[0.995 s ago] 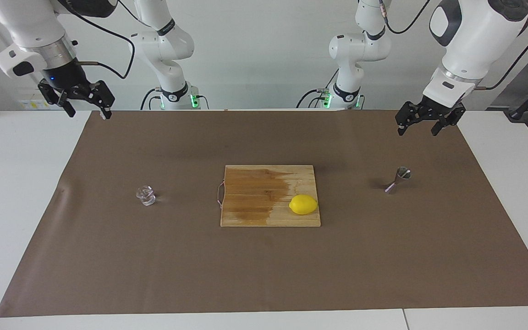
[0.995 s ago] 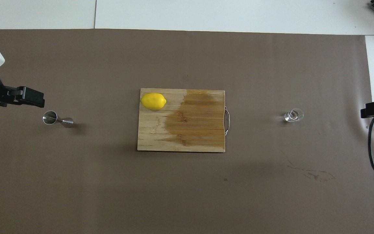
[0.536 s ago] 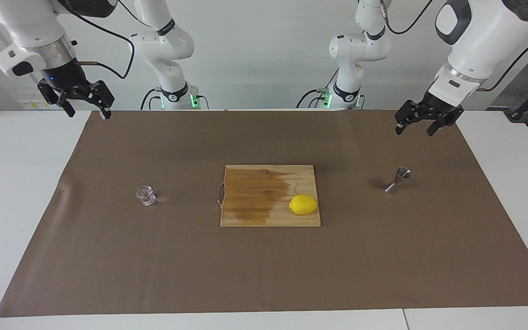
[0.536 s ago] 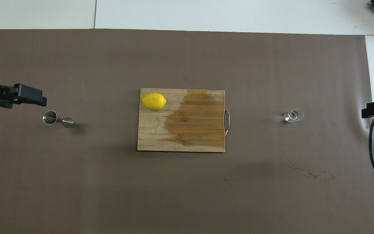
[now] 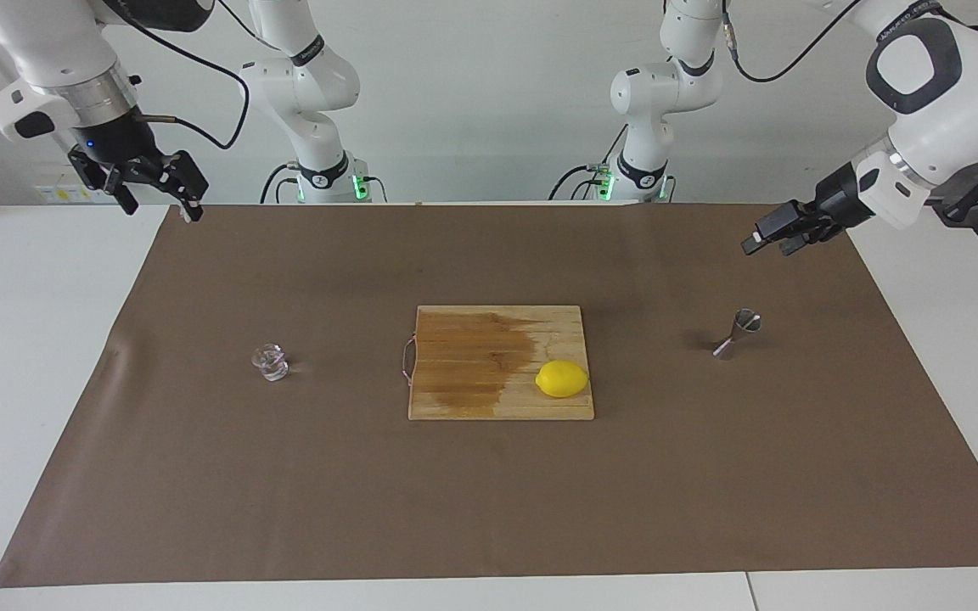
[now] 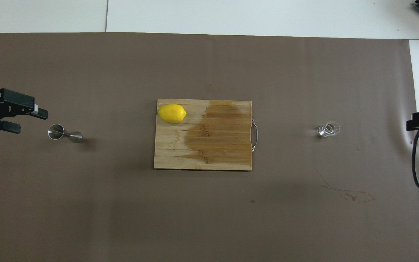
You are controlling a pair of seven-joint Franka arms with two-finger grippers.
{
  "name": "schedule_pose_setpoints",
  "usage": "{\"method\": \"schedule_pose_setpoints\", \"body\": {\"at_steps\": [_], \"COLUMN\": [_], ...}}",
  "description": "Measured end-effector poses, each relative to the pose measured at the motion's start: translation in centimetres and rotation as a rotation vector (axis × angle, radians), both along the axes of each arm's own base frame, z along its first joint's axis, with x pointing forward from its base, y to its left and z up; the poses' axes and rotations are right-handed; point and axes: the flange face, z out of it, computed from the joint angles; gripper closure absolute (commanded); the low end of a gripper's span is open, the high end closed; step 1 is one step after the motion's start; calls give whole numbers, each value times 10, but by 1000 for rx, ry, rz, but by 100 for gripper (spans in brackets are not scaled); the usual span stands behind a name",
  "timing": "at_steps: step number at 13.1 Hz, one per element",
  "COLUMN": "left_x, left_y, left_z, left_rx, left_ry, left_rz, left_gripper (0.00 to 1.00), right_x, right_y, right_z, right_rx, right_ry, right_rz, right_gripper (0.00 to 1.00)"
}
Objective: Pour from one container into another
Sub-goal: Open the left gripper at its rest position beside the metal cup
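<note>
Two small vessels stand upright and far apart on the brown mat (image 5: 285, 475) covering the tabletop (image 5: 30, 339): a clear glass cup (image 5: 270, 361) toward the right arm's end, a steel jigger (image 5: 737, 333) toward the left arm's. Between them lies a wooden cutting board (image 5: 472, 373) carrying a lemon (image 5: 562, 378). Open mat surrounds each vessel. Left gripper (image 5: 767, 238), released, hangs over the mat near the jigger; right gripper (image 5: 154, 188), also released, waits by the mat's edge.
</note>
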Motion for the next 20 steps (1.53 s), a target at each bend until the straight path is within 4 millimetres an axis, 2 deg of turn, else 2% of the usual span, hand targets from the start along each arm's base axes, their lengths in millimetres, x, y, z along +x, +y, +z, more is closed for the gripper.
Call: {"method": "schedule_pose_setpoints", "body": {"at_steps": [4, 7, 13, 16, 20], "left_x": [16, 14, 15, 18, 22], "left_y": [31, 55, 126, 144, 147], "left_z": [-37, -62, -130, -140, -139], "left_rx": [-138, -213, -449, -560, -560], "left_ry": [170, 289, 476, 600, 793], "left_rz": [174, 233, 315, 442, 621], "left_gripper": [0, 0, 0, 0, 0], "right_x": [0, 0, -1, -2, -3], "right_y": [1, 2, -2, 2, 10], "right_z": [0, 0, -1, 1, 4], "right_rx": [0, 0, 2, 1, 1], "right_ry": [0, 1, 10, 6, 0], "right_rz": [-3, 0, -9, -1, 14], "right_gripper": [0, 0, 0, 0, 0]}}
